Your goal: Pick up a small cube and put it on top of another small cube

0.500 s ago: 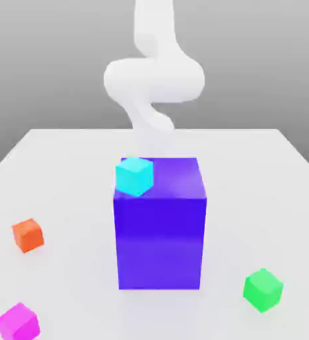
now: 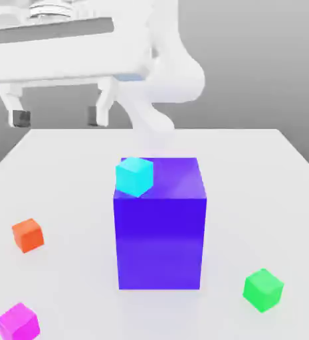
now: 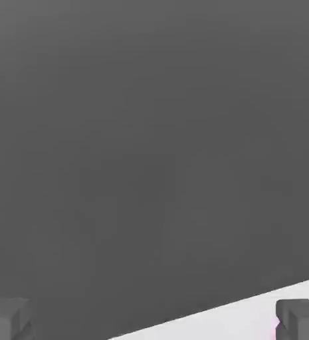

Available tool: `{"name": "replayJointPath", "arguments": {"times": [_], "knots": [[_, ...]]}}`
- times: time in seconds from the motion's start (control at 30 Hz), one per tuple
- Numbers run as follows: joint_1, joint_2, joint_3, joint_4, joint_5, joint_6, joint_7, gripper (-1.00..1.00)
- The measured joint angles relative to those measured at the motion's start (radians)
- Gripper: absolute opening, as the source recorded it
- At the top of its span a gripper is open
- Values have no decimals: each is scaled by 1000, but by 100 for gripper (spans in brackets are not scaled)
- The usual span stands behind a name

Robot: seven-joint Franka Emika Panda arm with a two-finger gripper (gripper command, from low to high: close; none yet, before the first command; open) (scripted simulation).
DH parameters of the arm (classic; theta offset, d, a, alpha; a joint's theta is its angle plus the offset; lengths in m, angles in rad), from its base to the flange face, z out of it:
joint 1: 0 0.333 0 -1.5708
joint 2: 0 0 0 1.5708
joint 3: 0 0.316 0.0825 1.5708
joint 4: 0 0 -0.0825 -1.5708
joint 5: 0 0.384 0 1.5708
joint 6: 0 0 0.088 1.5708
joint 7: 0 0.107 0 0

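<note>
The small magenta cube [image 2: 18, 322] is seen at the near edge of the white table [image 2: 263, 172], in the corner toward the exterior view's left, resting flat and touched by nothing. It is judged that the step in hand is the approach to this cube. For that to be done well, the claw should be brought directly over the cube, the fingers lined up with two opposite faces, and the descent kept vertical so the cube is not nudged aside before the fingers close.

Farther back, an orange-red cube [image 2: 28, 235] lies on the same side, and a green cube [image 2: 263, 289] sits well apart toward the exterior view's right. Between them stands a tall blue block [image 2: 160, 232], with a cyan cube [image 2: 135, 176] perched on its top corner; a wide berth should be given to that block on the way down.

Highest and nearest, the gripper [image 2: 57, 118] is held above the table's near edge, toward the exterior view's left, well clear of everything. Its fingers point downward and are spread wide, with nothing between them. The white arm [image 2: 170, 80] is curled behind it.
</note>
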Motion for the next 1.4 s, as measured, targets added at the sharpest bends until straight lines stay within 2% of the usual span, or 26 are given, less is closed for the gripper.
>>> {"name": "replayJointPath", "arguments": {"times": [0.47,0.6,0.63,0.87,1.03,1.4], "knots": [[-123,508,-66,16,83,143,16,0],[-161,653,-32,43,127,237,-11,0],[-171,686,-19,50,137,262,-18,-100],[-173,693,-18,51,140,267,-20,-100],[-126,545,-46,10,78,162,7,-100],[131,346,222,-167,-61,147,-206,-100]]}}
